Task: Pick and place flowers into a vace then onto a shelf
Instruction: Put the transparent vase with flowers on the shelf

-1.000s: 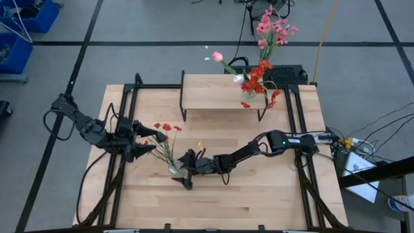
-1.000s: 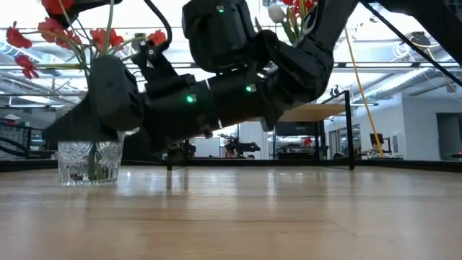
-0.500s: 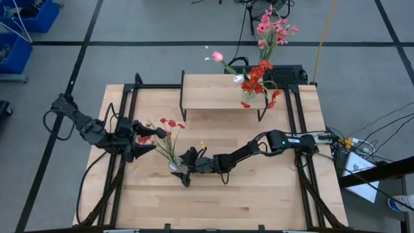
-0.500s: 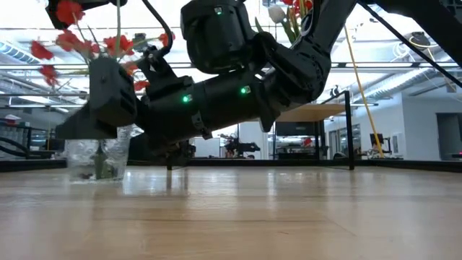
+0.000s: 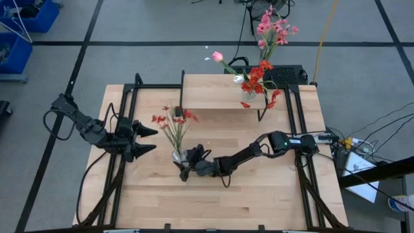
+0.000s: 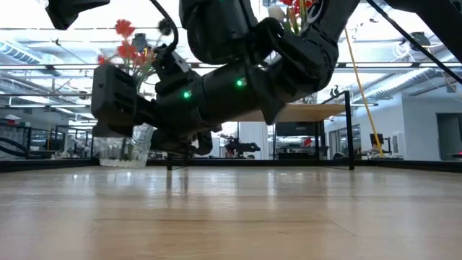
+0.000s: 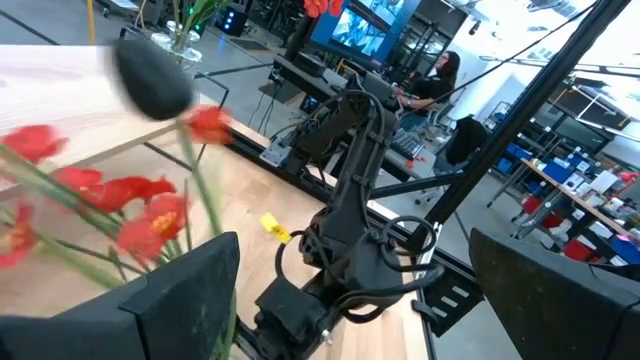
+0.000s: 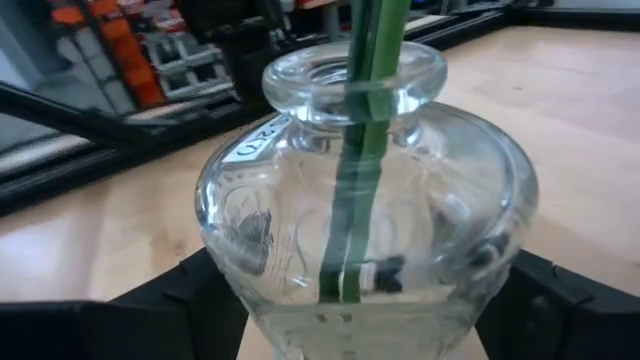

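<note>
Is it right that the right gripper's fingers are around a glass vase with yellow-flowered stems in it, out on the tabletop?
Not quite: the blossoms are red, as the high view shows. The rest holds: the right gripper has its fingers on either side of the glass vase with green stems in it, out on the tabletop.

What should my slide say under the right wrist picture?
Right end effector straddling a glass vase holding green flower stems.

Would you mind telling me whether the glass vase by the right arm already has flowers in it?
Yes. Green stems run down through the glass vase's neck, and red blossoms stand above it.
</note>
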Robot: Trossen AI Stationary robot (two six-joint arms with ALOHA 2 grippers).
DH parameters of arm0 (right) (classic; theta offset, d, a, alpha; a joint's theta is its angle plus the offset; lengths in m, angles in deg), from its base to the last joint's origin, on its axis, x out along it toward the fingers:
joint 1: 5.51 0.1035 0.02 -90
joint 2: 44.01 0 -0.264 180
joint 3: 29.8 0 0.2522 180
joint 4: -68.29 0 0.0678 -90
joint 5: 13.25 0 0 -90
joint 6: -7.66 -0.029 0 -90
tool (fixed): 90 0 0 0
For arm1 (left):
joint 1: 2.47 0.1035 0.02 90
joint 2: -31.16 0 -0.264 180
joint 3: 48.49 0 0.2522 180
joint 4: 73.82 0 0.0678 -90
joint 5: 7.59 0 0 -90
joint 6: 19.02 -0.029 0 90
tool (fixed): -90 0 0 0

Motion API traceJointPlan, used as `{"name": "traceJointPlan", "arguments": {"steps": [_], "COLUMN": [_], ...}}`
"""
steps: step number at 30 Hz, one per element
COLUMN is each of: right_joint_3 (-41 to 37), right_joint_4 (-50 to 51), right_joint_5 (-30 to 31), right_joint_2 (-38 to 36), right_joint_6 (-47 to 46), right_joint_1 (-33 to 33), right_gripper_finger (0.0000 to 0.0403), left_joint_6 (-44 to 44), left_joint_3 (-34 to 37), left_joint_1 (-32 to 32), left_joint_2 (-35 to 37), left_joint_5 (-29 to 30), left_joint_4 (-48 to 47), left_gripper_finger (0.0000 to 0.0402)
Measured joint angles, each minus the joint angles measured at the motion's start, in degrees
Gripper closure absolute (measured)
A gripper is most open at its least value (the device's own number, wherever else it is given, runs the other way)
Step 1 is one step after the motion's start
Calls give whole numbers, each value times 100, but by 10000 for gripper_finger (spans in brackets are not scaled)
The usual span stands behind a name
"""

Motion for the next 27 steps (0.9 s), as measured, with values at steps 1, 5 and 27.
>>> {"name": "traceJointPlan", "arguments": {"steps": [1,5,27], "right_joint_3": [0,-15,-36], "right_joint_4": [31,71,1968], "right_joint_5": [78,775,2592], "right_joint_2": [0,-88,-1190], "right_joint_6": [9,15,-351], "right_joint_1": [20,111,-9], "right_gripper_finger": [110,94,106], "left_joint_6": [0,0,0], "left_joint_3": [0,0,0], "left_joint_1": [0,0,0], "left_joint_2": [0,0,0], "left_joint_5": [0,0,0], "left_joint_4": [0,0,-1], "left_gripper_finger": [2,2,2]}}
